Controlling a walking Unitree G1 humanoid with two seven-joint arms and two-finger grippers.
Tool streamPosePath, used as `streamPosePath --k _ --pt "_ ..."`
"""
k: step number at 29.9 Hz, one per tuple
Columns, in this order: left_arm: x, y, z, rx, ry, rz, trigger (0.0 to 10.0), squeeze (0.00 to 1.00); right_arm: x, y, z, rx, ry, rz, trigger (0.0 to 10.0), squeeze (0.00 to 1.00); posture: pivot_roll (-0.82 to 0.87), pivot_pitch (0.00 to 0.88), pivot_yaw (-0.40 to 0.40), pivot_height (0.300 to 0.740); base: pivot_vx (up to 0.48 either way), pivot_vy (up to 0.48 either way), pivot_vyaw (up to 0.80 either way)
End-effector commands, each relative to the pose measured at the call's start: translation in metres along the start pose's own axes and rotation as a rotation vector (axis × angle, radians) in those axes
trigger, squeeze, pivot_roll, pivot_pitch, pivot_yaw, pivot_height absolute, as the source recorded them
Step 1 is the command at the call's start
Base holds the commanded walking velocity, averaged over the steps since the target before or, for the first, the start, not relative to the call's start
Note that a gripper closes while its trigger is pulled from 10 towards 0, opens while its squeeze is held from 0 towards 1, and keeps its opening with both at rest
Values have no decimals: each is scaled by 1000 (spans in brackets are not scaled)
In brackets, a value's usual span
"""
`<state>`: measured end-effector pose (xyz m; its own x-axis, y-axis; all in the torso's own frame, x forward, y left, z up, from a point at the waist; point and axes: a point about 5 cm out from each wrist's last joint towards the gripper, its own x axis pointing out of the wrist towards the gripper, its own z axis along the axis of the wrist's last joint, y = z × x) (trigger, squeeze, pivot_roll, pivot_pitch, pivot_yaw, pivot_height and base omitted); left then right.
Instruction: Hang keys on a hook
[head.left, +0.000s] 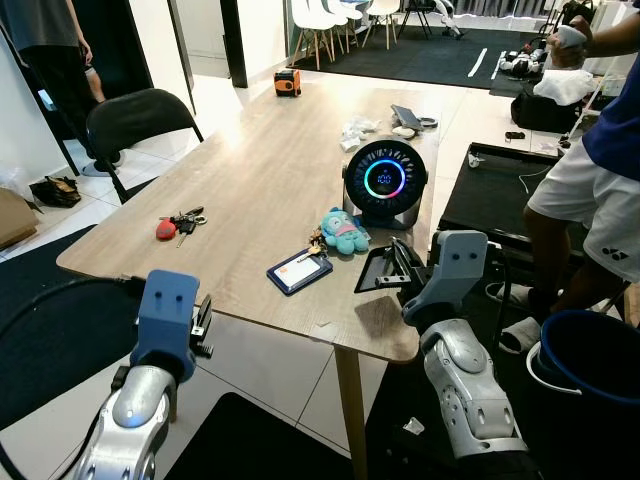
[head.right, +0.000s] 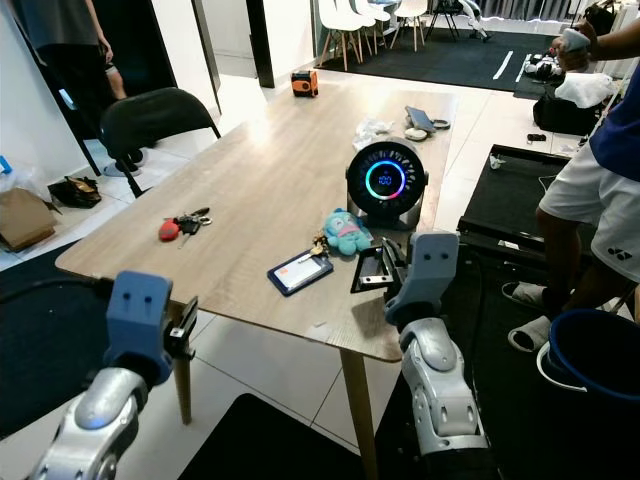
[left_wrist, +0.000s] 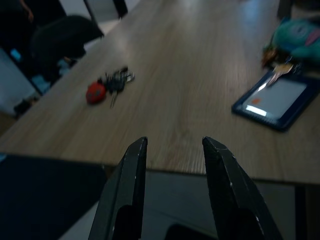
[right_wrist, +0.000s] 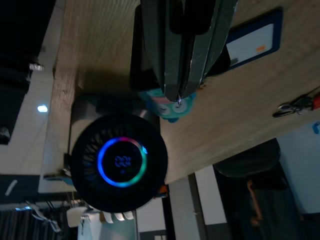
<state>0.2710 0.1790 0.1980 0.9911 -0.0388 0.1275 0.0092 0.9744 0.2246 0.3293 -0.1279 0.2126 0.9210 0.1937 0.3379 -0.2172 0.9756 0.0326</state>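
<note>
The left gripper (left_wrist: 172, 150), fingers apart and empty, hovers at the wooden table's (head.left: 270, 170) near edge, while the right gripper (right_wrist: 179, 97), fingers pressed together, hangs over that table beside the blue plush toy (head.left: 343, 230). The keys (head.left: 180, 223) with their red tag lie farther in on the table, beyond the left gripper. It should probably reach forward and straddle the key ring before closing.

Eye views bright, sharp, daylit from behind; wrist views dim, softly blurred.

A wooden table (head.left: 270, 180) stood on white tiled floor (head.left: 270, 370); a black chair (head.left: 135, 120) stood beside it.
</note>
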Motion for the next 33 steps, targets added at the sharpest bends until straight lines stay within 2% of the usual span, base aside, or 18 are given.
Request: streamPosePath --k 1,11,21,26,27,28,29,30,32,33 --pt "3 -2 -3 20 7 -43 10000 0 -3 3 -4 -40 6 24 10000 0 137 176 79 740 0 0 0" --pt "4 -18 -3 9 0 -132 10000 0 -8 2 -7 -54 19 22 10000 0 129 180 84 740 0 0 0" --pt "3 -19 -7 30 7 -134 10000 0 -8 4 -8 -52 18 28 10000 0 135 179 82 740 0 0 0" --pt "2 -20 -8 -4 14 -138 10000 0 -8 4 -8 -54 17 29 10000 0 135 178 80 740 0 0 0" --pt "1 -22 -9 -34 18 -153 10000 0 -8 3 -9 -54 19 26 10000 0 133 173 81 740 0 0 0" --pt "-2 -26 -10 -97 33 -214 10000 0 -10 1 -11 -47 28 13 10000 0 133 171 80 740 0 0 0" --pt "-2 -26 -10 -97 33 -214 10000 0 -10 1 -11 -47 28 13 10000 0 133 171 80 740 0 0 0" --pt "-7 -30 -10 -130 39 -269 10000 0 -13 -1 -12 -46 34 2 10000 0 131 169 82 740 0 0 0" --pt "-7 -30 -10 -130 39 -269 10000 0 -13 -1 -12 -46 34 2 10000 0 131 169 82 740 0 0 0" --pt "-12 -33 -13 -148 54 -327 10000 0 -18 -5 -14 -53 43 -12 10000 0 131 169 82 740 0 0 0"
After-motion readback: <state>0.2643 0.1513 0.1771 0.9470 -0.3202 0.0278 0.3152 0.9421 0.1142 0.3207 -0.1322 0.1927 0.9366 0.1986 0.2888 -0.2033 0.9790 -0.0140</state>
